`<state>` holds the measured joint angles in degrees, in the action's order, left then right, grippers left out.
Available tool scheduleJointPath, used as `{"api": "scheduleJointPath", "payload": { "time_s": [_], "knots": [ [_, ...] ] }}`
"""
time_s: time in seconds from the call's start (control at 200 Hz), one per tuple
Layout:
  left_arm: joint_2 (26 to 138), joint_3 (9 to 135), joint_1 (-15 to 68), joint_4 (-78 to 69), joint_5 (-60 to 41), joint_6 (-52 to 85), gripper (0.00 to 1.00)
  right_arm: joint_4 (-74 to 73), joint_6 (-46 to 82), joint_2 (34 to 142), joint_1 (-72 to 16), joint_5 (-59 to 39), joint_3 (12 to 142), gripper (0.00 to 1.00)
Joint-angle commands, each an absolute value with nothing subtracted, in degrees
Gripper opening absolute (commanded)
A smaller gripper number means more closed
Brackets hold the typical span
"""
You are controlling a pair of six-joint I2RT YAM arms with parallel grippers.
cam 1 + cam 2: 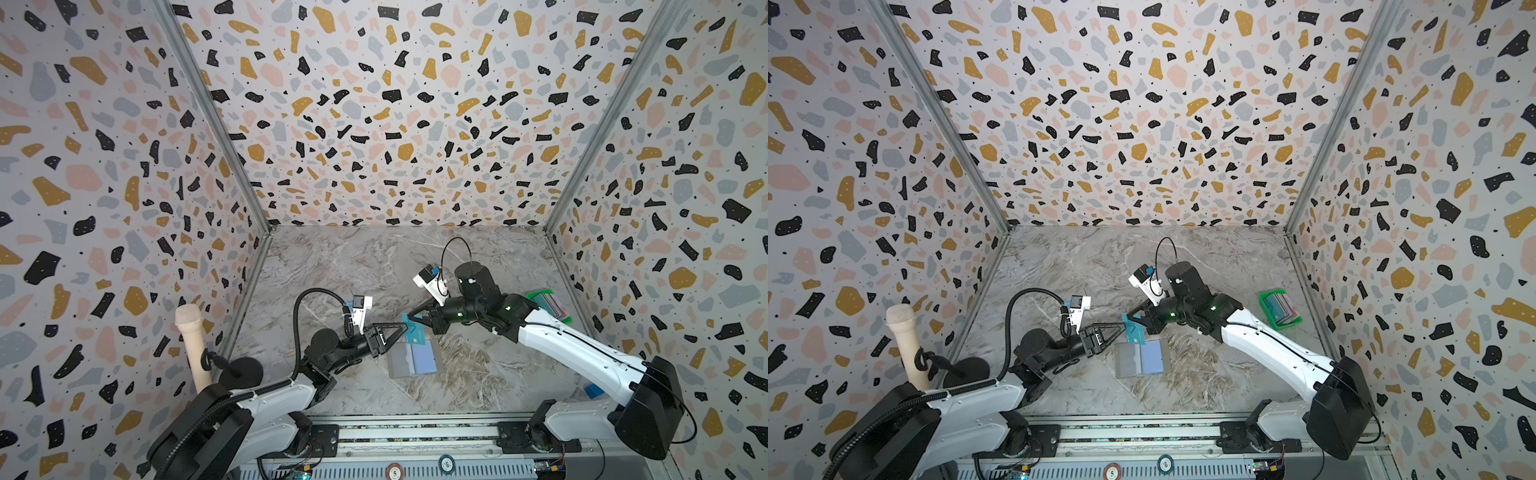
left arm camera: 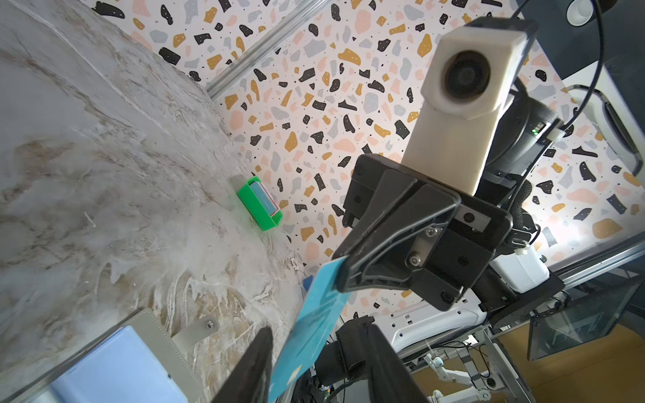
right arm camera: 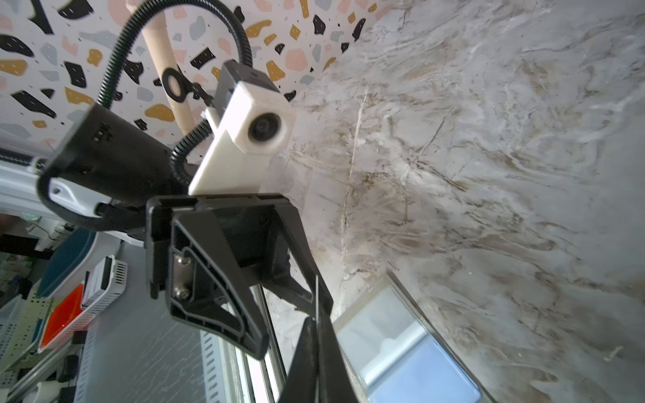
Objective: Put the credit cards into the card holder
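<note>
Teal card (image 1: 416, 335) in R end effector (image 1: 411, 317)

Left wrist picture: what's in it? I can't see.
The right tool pinches a teal card by one edge, its other end between the left tool's open fingers. On the table lie an open card holder with a blue card inside and a green tray of cards.

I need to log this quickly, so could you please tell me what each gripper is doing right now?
Left gripper: open, jaws either side of the card.
Right gripper: shut on the card.
</note>
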<state>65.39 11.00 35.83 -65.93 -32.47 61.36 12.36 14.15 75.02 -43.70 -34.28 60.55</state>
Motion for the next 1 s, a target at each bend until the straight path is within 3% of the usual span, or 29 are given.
{"api": "scheduleJointPath", "payload": {
  "time_s": [0.0,0.11,0.225,0.325,0.395,0.551,0.621,0.796,0.996],
  "knots": [
    [65.9,12.3,36.3,-70.8,-33.2,61.6,0.41,8.1,16.3,73.9,-43.9,-37.7,60.9,0.0],
    [65.4,12.3,36.4,-70.9,-33.0,61.8,0.41,9.8,16.1,73.8,-44.0,-37.0,61.7,0.0],
    [65.1,13.6,36.9,-72.0,-32.9,62.3,0.29,9.1,16.9,73.9,-44.1,-38.5,61.3,0.0],
    [65.8,14.6,37.7,-73.0,-32.9,63.0,0.13,8.3,17.7,74.1,-44.2,-37.8,60.7,0.0],
    [66.2,14.9,37.9,-73.1,-32.6,63.4,0.0,7.9,18.2,72.9,-44.2,-36.3,60.2,0.1],
    [65.6,14.3,37.9,-73.1,-30.8,63.3,0.0,7.8,17.9,67.6,-43.9,-32.9,57.8,0.4],
    [64.9,14.2,37.8,-71.8,-30.0,62.7,0.0,7.1,18.4,64.9,-42.8,-32.6,55.5,0.45],
    [63.8,14.1,37.9,-69.4,-29.7,61.6,0.0,1.7,21.3,62.3,-40.1,-39.9,48.6,0.47],
    [64.1,14.0,37.9,-68.3,-29.6,61.3,0.0,-2.0,22.9,63.2,-40.1,-43.6,46.0,0.4]
  ]
}}
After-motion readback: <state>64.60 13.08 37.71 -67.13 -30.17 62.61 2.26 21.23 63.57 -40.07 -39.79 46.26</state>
